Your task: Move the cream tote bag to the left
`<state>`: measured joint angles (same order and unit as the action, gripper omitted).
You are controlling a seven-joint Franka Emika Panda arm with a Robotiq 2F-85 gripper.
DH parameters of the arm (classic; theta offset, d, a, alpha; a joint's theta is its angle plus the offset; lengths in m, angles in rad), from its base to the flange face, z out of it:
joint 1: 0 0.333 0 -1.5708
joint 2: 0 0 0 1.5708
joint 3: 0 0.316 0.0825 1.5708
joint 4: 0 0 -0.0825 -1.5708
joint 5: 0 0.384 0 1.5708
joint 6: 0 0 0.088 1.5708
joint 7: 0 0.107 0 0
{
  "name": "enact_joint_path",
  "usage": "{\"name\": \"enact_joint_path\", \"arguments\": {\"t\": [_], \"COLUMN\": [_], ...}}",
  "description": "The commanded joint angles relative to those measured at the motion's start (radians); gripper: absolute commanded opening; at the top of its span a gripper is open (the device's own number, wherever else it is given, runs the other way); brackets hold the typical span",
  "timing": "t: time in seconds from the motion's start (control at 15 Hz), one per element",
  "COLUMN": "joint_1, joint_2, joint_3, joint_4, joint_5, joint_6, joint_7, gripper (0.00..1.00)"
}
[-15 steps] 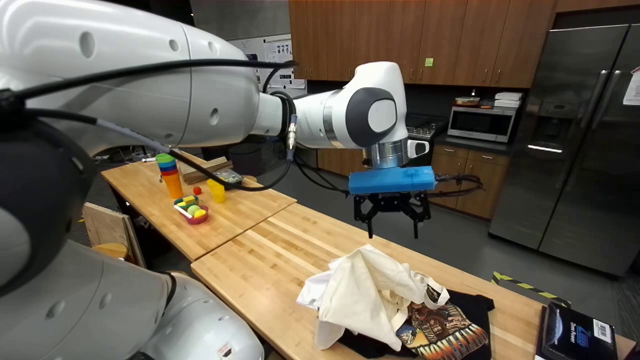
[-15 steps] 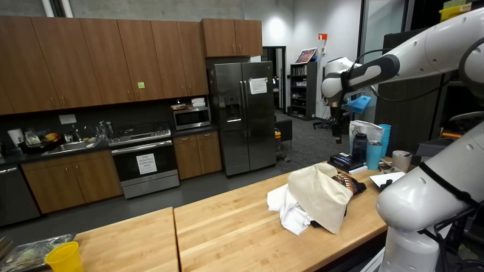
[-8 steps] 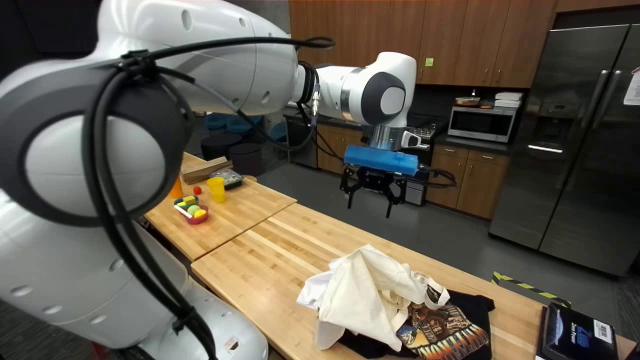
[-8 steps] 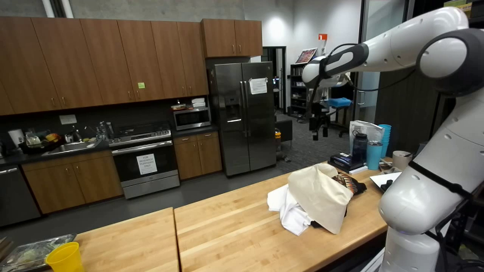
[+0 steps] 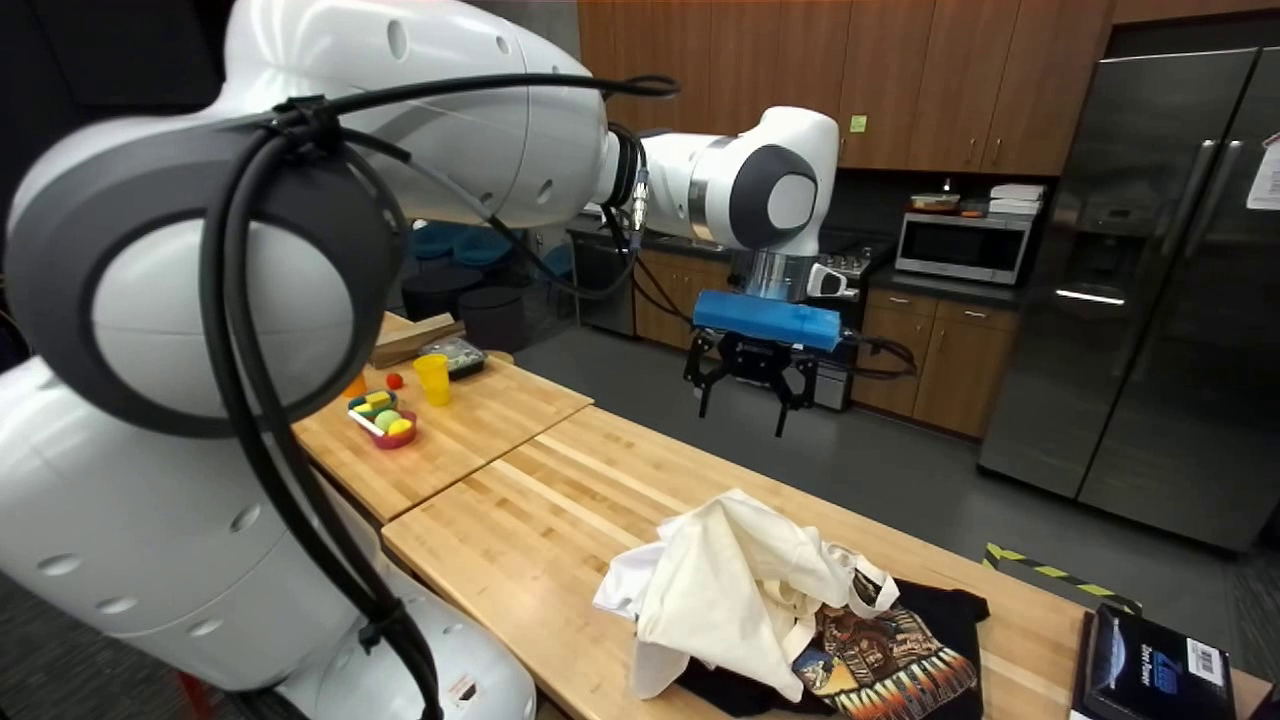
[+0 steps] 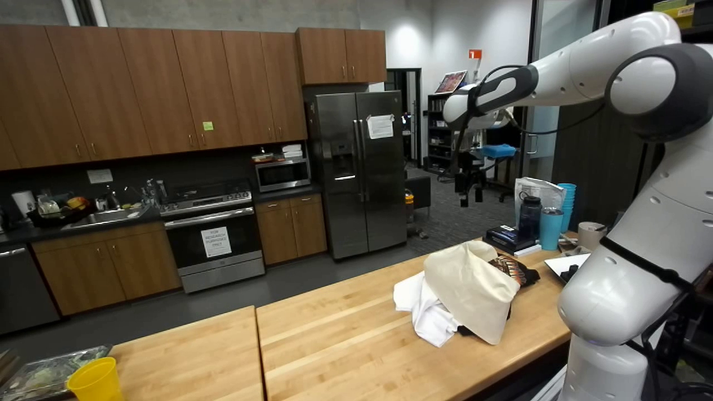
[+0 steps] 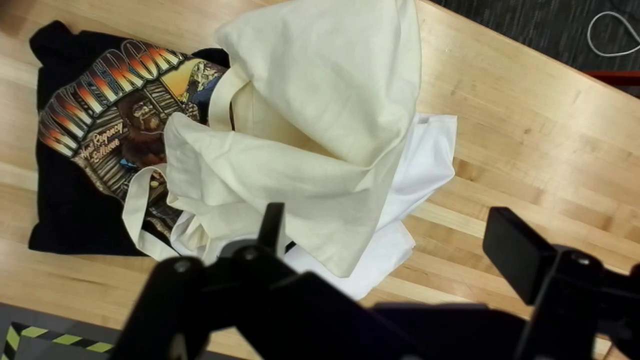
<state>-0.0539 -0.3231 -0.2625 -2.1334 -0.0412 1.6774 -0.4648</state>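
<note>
Tote (image 7: 310,190): crumpled on the table (image 6: 345,340), lying partly over white cloth (image 7: 425,155) and black cloth (image 7: 75,200), in no grip.
Tote move so far: no grasp made, nothing shown as done; judging by the reach alone, probably at the approach.
Tote move to come: presumably lowering, pinching a raised fold, carrying or dragging left, then letting go.
Straps (image 7: 135,204): spilling over the black cloth, apart from each other.
White cloth: poking out from beneath the tote; might snag and travel along.
Black cloth: lying print-side up, partly covered by the tote.
Gripper (image 5: 741,418): spread wide at the fingers, holding nothing, hanging well above the table and apart from the tote.
Second table (image 6: 184,356): to picture-left of the tote in both exterior views; probably the way to go, though not certain.
Box (image 5: 1150,660): resting on the table beyond the black cloth; seemingly no part of the task.
</note>
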Motion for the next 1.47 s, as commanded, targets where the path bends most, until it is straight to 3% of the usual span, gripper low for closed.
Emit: {"name": "enact_joint_path", "arguments": {"t": [0.0, 0.13, 0.27, 0.6, 0.73, 1.0, 1.4], "joint_1": [-0.026, -0.043, -0.073, -0.128, -0.129, -0.095, -0.047], "joint_2": [0.006, 0.012, 0.020, -0.058, -0.098, -0.154, -0.187], "joint_3": [-0.007, -0.030, -0.038, -0.049, -0.035, 0.005, 0.045], "joint_4": [-0.001, -0.010, -0.022, -0.193, -0.278, -0.441, -0.599], "joint_5": [0.036, 0.080, 0.063, -0.089, -0.184, -0.296, -0.238], "joint_6": [-0.009, -0.043, -0.160, -0.207, -0.156, 0.062, 0.503], "joint_7": [-0.015, -0.028, -0.009, -0.086, -0.104, -0.085, 0.010], "gripper": [1.00, 1.00, 1.00, 1.00, 1.00, 1.00, 1.00]}}
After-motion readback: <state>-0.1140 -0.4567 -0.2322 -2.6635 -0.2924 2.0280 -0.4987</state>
